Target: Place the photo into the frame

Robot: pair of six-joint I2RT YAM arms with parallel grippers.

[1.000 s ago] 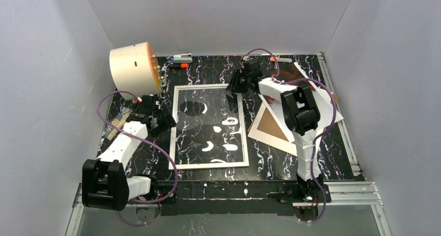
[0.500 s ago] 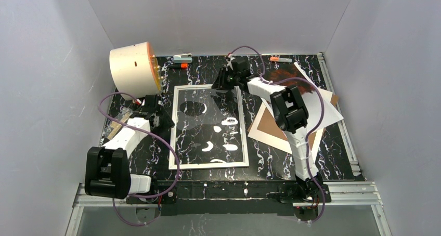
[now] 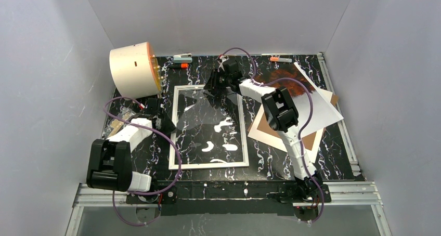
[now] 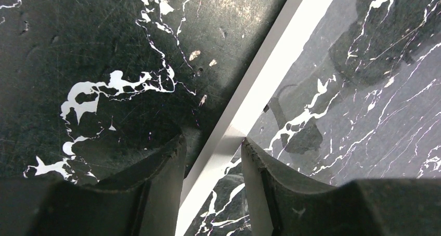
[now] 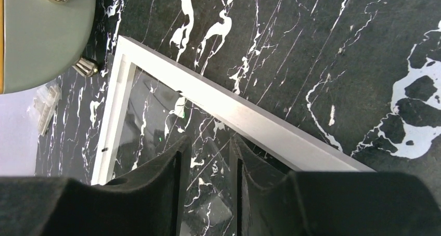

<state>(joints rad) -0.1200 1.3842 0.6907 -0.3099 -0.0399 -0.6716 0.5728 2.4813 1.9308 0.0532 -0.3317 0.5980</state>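
Observation:
The frame, white and thin-edged, lies flat in the middle of the black marble table. My left gripper is low at its left rail. In the left wrist view the white rail runs between that gripper's jaws. The right fingertip touches the rail and a dark gap shows at the left one, so it is open. My right gripper is at the far rail, its jaws apart just inside it, with nothing clamped. The photo, red-orange and pale, lies at the back right.
Under the photo lie a brown backing board and a white mat. A cream cylinder lies on its side at the back left. Orange-tipped clips sit at the far edge. Small wooden pieces lie left.
My right gripper has slid left along the frame's far rail. The left gripper's jaws have narrowed around the left rail. The frame's near left corner has stayed in place.

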